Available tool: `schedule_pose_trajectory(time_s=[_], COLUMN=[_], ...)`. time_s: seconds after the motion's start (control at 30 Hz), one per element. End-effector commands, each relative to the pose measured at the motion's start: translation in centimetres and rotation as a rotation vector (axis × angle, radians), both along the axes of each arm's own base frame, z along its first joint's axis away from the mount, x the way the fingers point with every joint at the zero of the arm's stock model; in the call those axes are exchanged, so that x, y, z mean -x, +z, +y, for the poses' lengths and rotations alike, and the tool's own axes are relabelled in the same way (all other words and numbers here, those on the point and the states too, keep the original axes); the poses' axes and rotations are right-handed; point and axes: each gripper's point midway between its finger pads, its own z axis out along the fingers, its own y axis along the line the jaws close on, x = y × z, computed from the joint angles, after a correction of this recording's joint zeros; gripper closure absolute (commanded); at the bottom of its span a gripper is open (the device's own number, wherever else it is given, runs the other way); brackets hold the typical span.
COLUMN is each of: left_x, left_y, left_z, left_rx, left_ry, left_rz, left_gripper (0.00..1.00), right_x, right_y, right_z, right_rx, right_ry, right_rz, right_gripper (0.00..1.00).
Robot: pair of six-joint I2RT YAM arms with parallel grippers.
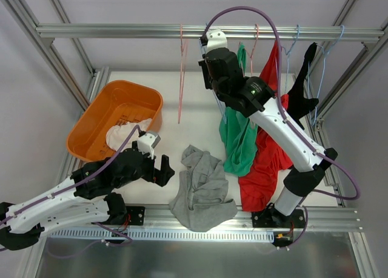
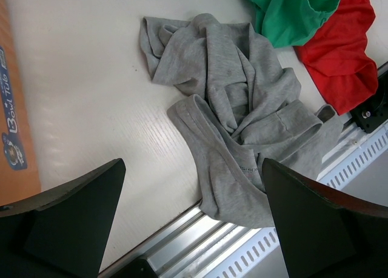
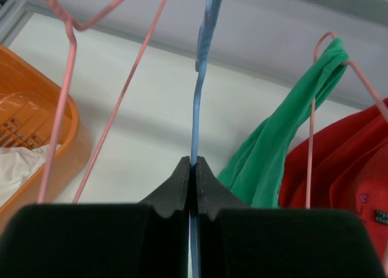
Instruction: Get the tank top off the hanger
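Grey tank top seemingly just right of left gripper

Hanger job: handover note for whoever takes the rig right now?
Right gripper: fingers shut on the blue hanger, which is bare where visible.
Left gripper: open, hovering left of the gray tank top.
Done: the gray tank top lies crumpled on the table, off the hanger.
Left: probably only releasing the hanger. The green top and red top hang on theirs.

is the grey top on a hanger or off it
Off: the grey tank top lies crumpled on the table, no hanger in it. The right gripper is shut on a blue hanger.
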Motion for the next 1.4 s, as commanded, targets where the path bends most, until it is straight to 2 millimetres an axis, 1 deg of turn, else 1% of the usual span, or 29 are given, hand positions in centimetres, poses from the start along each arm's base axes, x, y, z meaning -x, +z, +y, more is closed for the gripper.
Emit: schedule_pose_trajectory(time_s=[0.0,0.2,0.23,0.27,0.33,0.4,0.43,0.47,0.5,0.53,0.57,0.6,0.63,0.67,0.7,0.77,0.8,0.83,0.87,0.9,0.93,1.0,1.07,1.1,1.17,1.23,1.27,1.3,1.37], left_x=[0.5,0.4,0.5,0.5,0.6,0.6,0.5,0.5,0.4,0.4,0.3,0.3,0.4,0.5,0.3,0.4,0.4,0.5,0.5,0.7,0.6,0.6,1.1,1.3,2.0,2.7,2.8,3.0,3.5], left_y=[-0.4,-0.7,-0.7,-0.7,-0.9,-0.8,-0.9,-0.6,-1.0,-1.0,-0.9,-1.4,-1.6,-1.8,-2.6,-3.6,-4.6,-5.2,-5.7,-7.2,-7.6,-9.0,-9.6,-10.6,-11.3,-12.9,-12.9,-14.4,-16.3], left_z=[0.0,-0.3,-0.5,-0.6,-1.0,-1.8,-2.0,-2.5,-3.0,-3.6,-4.5,-5.1,-5.7,-6.3,-7.2,-8.1,-9.1,-9.6,-10.1,-10.6,-11.2,-12.1,-13.5,-14.1,-15.2,-16.1,-16.7,-16.7,-17.0], left_rx=[0.012,-0.003,-0.002,-0.001,0.000,0.015,0.017,0.030,0.016,0.028,0.051,0.045,0.050,0.054,0.051,0.038,0.028,0.018,0.009,-0.029,-0.036,-0.082,-0.087,-0.113,-0.135,-0.187,-0.188,-0.229,-0.275], left_ry=[-0.005,-0.009,-0.013,-0.017,-0.035,-0.048,-0.044,-0.050,-0.055,-0.069,-0.082,-0.098,-0.116,-0.131,-0.141,-0.170,-0.187,-0.206,-0.217,-0.228,-0.239,-0.256,-0.308,-0.329,-0.383,-0.419,-0.426,-0.431,-0.433], left_rz=[0.026,0.035,0.037,0.039,0.048,0.050,0.062,0.062,0.074,0.082,0.076,0.085,0.085,0.082,0.080,0.076,0.080,0.079,0.078,0.095,0.091,0.104,0.087,0.096,0.088,0.110,0.114,0.136,0.168], left_gripper=[0.01,0.01,0.01,0.01,0.01,0.01,0.01,0.01,0.01,0.01,0.01,0.01,0.01,0.01,0.01,0.01,0.01,0.01,0.01,0.02,0.01,0.01,0.01,0.01,0.01,0.01,0.01,0.01,0.01], right_x=[0.1,0.1,0.2,0.4,0.7,1.6,1.9,2.9,3.4,4.0,5.2,6.0,6.7,7.5,9.4,11.8,12.7,14.6,16.2,17.1,18.9,21.3,23.6,24.1,24.8,25.0,25.2,25.4,25.7], right_y=[-0.1,0.0,0.2,0.4,0.4,1.3,0.9,2.0,2.2,2.4,2.8,2.9,2.9,1.6,3.0,2.8,1.5,2.6,2.5,1.5,2.3,1.9,1.5,1.0,0.5,-0.6,-0.6,-0.9,-1.3], right_z=[0.4,0.8,0.9,1.0,0.9,0.3,0.0,-1.0,-1.5,-2.1,-3.4,-4.1,-4.7,-4.8,-6.4,-6.9,-7.1,-8.5,-8.3,-8.3,-9.3,-9.3,-10.1,-10.5,-11.4,-11.9,-12.4,-12.5,-12.6], right_rx=[-0.074,-0.122,-0.125,-0.134,-0.138,-0.162,-0.154,-0.173,-0.176,-0.180,-0.194,-0.200,-0.207,-0.196,-0.233,-0.255,-0.246,-0.283,-0.302,-0.302,-0.338,-0.349,-0.358,-0.353,-0.349,-0.334,-0.336,-0.333,-0.330], right_ry=[-0.001,0.008,0.013,0.027,0.039,0.056,0.059,0.068,0.073,0.077,0.084,0.092,0.102,0.135,0.163,0.256,0.290,0.329,0.404,0.442,0.483,0.590,0.664,0.670,0.669,0.660,0.655,0.657,0.667], right_rz=[-0.002,-0.003,-0.005,-0.002,0.000,-0.008,-0.001,-0.018,-0.020,-0.024,-0.032,-0.034,-0.036,-0.008,-0.039,-0.037,-0.015,-0.050,-0.044,-0.026,-0.055,-0.040,-0.042,-0.030,-0.040,-0.024,-0.030,-0.025,-0.020], right_gripper=[1.00,1.00,0.97,0.87,0.56,0.48,0.38,0.32,0.25,0.10,0.03,0.00,0.00,0.00,0.01,0.01,0.00,0.00,0.01,0.01,0.01,0.01,0.01,0.01,0.01,0.01,0.01,0.00,0.00])
